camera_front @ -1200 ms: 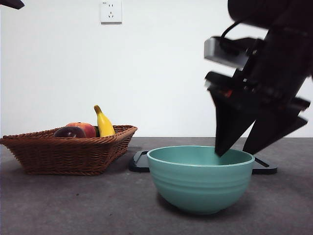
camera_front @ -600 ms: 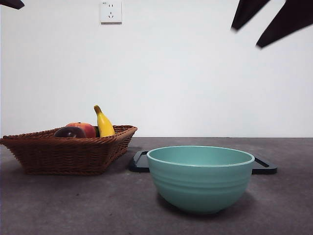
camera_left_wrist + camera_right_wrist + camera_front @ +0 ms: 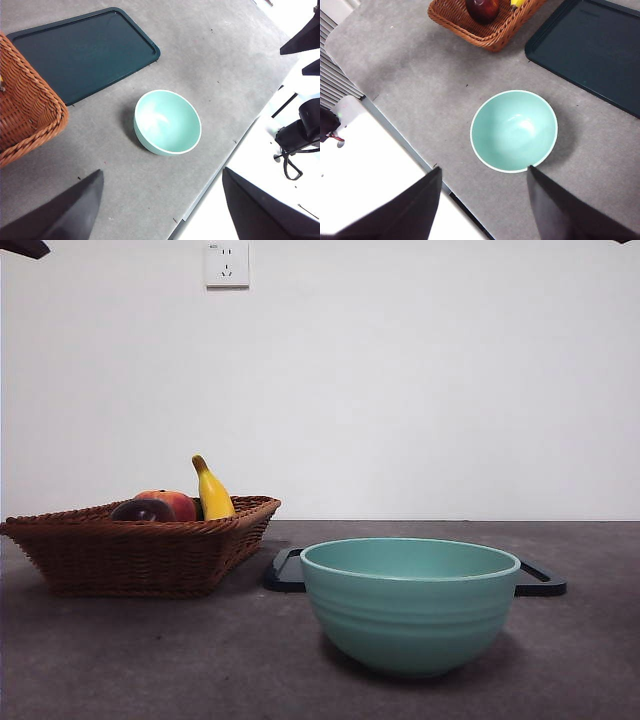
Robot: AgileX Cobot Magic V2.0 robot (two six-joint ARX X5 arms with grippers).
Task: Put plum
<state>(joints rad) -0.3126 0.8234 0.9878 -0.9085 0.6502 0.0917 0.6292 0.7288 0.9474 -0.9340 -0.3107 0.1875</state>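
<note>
The plum [image 3: 142,510] lies in the wicker basket [image 3: 140,558], touching the red-orange fruit [image 3: 178,503], the banana [image 3: 212,492] just behind. The left gripper [image 3: 160,210] hangs high, jaws apart and empty, the basket off to one side of it. The right gripper [image 3: 485,200], likewise spread and empty, hovers above the green bowl [image 3: 410,605]. Risk: a descending claw could catch the neighbouring fruit instead, since they crowd together.

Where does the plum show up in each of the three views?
Front view: plum in the wicker basket, beside the red-orange fruit.
Left wrist view: not visible; only the basket's corner shows.
Right wrist view: plum in the basket.
Shared landmark: teal bowl.
</note>
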